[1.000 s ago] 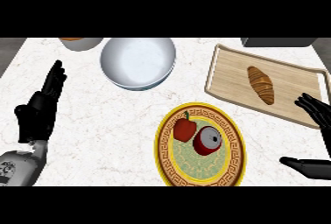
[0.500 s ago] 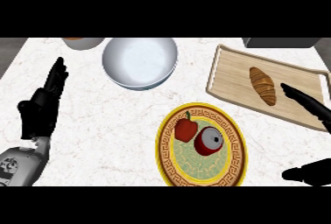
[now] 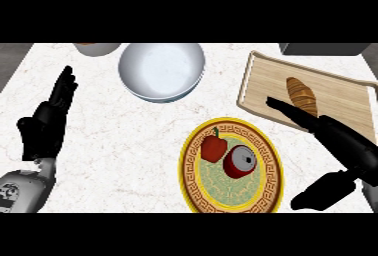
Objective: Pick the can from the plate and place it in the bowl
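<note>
The red can [image 3: 240, 162] stands upright on the yellow-rimmed plate [image 3: 193, 176] beside a red pepper [image 3: 213, 147], near the table's [image 3: 125, 140] front edge, the right hand [image 3: 336, 142] spread open over the wooden cutting board, the left hand [image 3: 48, 122] resting open at the left edge, and the white bowl [image 3: 162, 70] at the back.

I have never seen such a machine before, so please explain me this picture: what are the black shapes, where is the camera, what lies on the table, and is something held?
The camera sits at the robot's head and looks steeply down at a white marble counter. The black shapes are the robot's two hands on grey forearms. The left hand rests open at the left edge. The right hand is open too, its fingers stretched above a wooden cutting board that carries a brown bread roll. Neither hand holds anything. Between them lies a round yellow patterned plate with a red can standing upright and a red pepper. Further back stands an empty white bowl, where the can should go.
</note>
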Robot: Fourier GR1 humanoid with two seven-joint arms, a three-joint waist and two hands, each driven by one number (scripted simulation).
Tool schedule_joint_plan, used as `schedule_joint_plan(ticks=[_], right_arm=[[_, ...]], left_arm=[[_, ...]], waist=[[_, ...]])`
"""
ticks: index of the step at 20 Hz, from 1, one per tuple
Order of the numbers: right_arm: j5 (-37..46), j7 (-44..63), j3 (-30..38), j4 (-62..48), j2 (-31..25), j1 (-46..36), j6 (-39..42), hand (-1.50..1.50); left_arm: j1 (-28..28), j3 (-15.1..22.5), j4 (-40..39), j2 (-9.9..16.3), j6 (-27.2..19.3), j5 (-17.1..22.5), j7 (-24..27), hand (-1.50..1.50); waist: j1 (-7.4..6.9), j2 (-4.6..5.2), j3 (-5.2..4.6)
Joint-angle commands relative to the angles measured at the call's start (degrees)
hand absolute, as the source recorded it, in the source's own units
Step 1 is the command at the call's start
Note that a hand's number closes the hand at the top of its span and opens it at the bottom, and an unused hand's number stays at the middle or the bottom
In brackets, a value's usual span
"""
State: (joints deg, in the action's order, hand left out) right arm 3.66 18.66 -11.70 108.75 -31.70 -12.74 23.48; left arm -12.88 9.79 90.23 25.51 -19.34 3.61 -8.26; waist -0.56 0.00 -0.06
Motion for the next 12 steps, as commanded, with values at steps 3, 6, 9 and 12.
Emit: schedule_joint_plan(ticks=[3,6,9,12], right_arm=[[4.9,8.6,-7.0,4.7,3.3,0.5,3.0,-1.50],[7.6,13.8,-11.0,1.8,6.5,-1.7,3.8,-1.50],[10.6,15.8,-12.1,-4.1,8.8,-5.2,5.0,-1.50],[12.9,14.7,-11.0,-6.4,10.6,-4.9,6.4,-1.50]], left_arm=[[1.6,-2.0,-2.5,-1.4,2.1,-0.7,2.8,0.00],[-0.4,-0.9,1.5,-2.1,0.4,-3.2,-2.0,0.00],[-0.3,-1.2,-2.4,-4.5,0.2,-4.2,1.1,0.00],[-1.4,-1.4,-0.8,-5.8,1.0,-5.9,-1.7,0.00]], waist=[[0.68,-0.05,0.02],[0.42,-0.10,0.04],[0.38,0.05,0.04],[0.47,0.01,0.06]])
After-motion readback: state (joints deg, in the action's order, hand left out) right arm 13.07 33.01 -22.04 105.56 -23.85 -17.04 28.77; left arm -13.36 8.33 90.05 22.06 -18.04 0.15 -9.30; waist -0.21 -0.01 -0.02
